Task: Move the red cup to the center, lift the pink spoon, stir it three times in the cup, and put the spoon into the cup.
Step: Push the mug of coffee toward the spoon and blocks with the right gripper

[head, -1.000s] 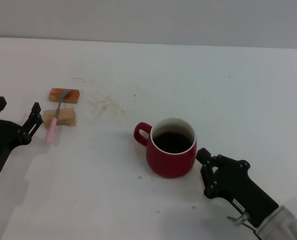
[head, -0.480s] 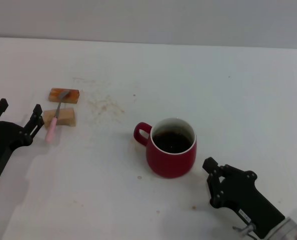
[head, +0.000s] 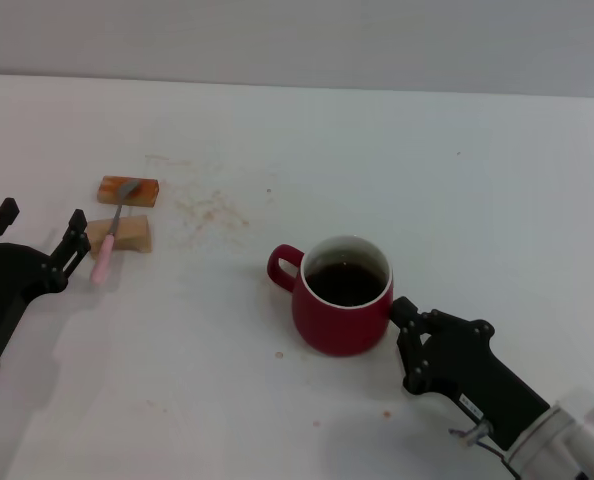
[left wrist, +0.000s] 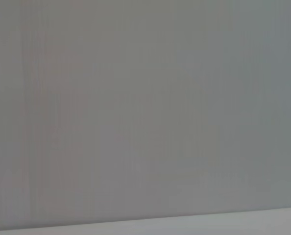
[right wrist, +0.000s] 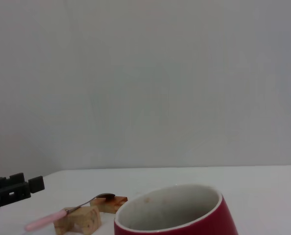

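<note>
Cup [head: 343,308] sits near the middle of the white tabletop [head: 427,180], its handle toward the robot's left and dark liquid well below the rim, so the centring step looks done or nearly so. Right end effector [head: 409,345] is just beside the cup's right flank, its black fingertips close to the wall; I cannot tell whether they touch it, but the fingers are closed. From the right wrist view the cup [right wrist: 177,215] fills the lower edge, very close.

Spoon [head: 111,235] lies well to the left, propped across two small blocks: its metal bowl on the orange block [head: 128,190], its pink handle over the tan block [head: 119,236] and sloping down toward the tabletop. Left end effector [head: 37,245] hovers just beside the handle's tip, fingers spread and holding nothing.

Risks, as I judge them:
- A nudge from the right arm could slosh the liquid over the rim or turn the cup.
- Closing on the spoon off-centre could tip it off the blocks or drag the tan block along.
- The slim handle may slip in the grasp.
</note>
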You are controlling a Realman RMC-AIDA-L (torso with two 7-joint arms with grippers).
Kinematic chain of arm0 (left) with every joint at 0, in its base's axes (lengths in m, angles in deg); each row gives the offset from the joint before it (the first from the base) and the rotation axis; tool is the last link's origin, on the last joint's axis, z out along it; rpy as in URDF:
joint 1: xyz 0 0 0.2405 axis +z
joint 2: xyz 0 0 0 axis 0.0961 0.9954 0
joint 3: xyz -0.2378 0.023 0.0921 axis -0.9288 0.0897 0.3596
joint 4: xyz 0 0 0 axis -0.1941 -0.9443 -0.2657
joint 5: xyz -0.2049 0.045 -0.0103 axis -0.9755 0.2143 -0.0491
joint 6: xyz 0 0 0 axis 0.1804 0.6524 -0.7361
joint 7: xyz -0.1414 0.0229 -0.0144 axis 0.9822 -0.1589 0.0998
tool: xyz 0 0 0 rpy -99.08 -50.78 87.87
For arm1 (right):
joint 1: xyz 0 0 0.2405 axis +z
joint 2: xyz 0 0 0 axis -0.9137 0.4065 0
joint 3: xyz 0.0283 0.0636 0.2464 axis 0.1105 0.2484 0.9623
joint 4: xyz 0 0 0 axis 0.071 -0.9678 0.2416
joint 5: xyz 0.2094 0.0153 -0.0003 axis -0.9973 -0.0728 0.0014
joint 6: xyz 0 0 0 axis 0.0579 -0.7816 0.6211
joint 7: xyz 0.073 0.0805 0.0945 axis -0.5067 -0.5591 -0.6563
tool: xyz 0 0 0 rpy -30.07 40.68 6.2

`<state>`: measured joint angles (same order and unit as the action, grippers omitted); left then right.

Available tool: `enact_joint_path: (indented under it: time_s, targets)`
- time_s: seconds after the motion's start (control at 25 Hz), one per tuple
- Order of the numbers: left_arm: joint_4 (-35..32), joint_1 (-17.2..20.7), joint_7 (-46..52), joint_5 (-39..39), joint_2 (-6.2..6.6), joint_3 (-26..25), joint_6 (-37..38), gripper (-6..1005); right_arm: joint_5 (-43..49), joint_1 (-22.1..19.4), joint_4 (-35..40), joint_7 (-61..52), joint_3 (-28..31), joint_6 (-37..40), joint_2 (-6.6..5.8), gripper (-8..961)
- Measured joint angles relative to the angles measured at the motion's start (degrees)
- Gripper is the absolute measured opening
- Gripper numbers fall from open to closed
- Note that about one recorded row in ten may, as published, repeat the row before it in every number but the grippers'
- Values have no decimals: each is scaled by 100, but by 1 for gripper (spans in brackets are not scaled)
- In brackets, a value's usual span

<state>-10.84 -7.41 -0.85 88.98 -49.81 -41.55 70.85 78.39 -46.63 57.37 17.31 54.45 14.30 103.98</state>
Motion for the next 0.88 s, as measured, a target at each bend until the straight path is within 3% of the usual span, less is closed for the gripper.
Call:
enact_joint_path:
  time_s: [0.88]
  targets:
    - [10,-9,0,0,0,-19,-59,791,29,628,169,-21,285,-311,-5,-1]
